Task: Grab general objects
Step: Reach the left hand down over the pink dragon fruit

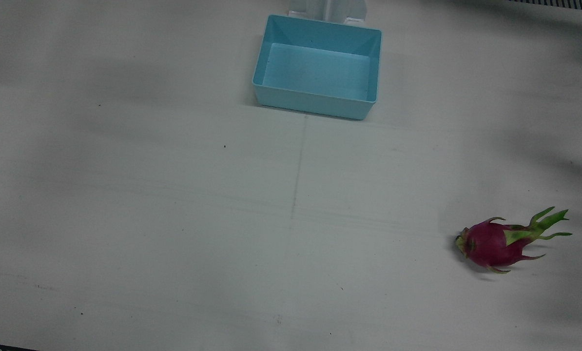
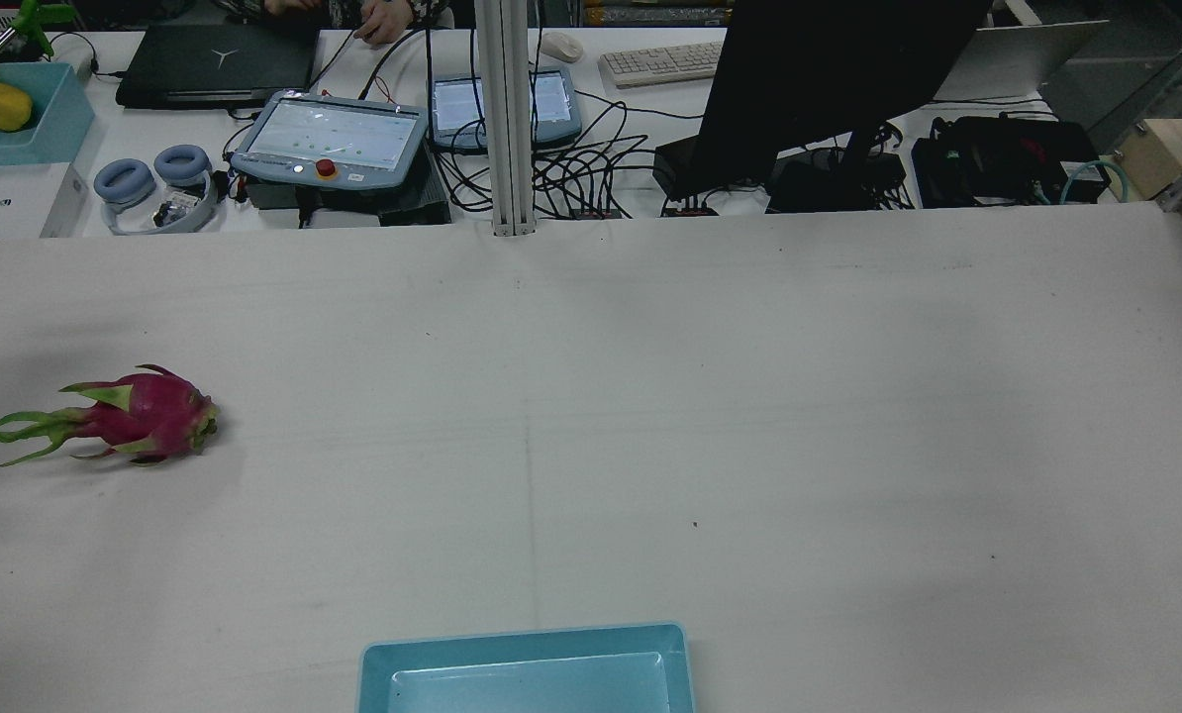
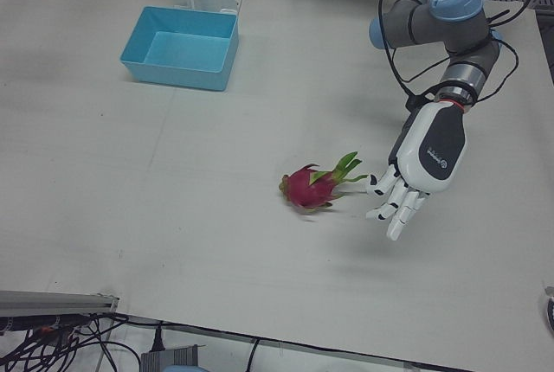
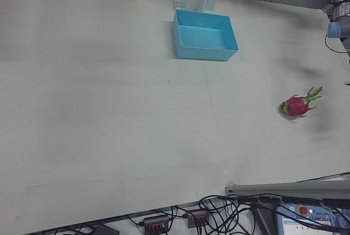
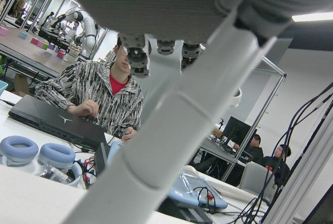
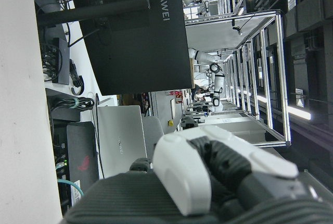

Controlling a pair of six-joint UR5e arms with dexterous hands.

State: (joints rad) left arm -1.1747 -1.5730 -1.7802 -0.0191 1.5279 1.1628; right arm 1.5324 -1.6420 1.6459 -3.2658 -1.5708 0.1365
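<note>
Left hand (image 3: 414, 171) released, fingers spread, beside the dragon fruit (image 3: 310, 187) near the bench's left edge. Risk: fingertips nudge its leafy end and it rolls away. Right hand's state: cannot tell.

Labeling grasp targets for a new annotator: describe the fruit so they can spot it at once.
Start at the white table and find the light blue bin at the robot's edge. The dragon fruit lies far from it, on the left arm's side, beside the left hand. It is the only magenta thing, with green leafy tips.
</note>
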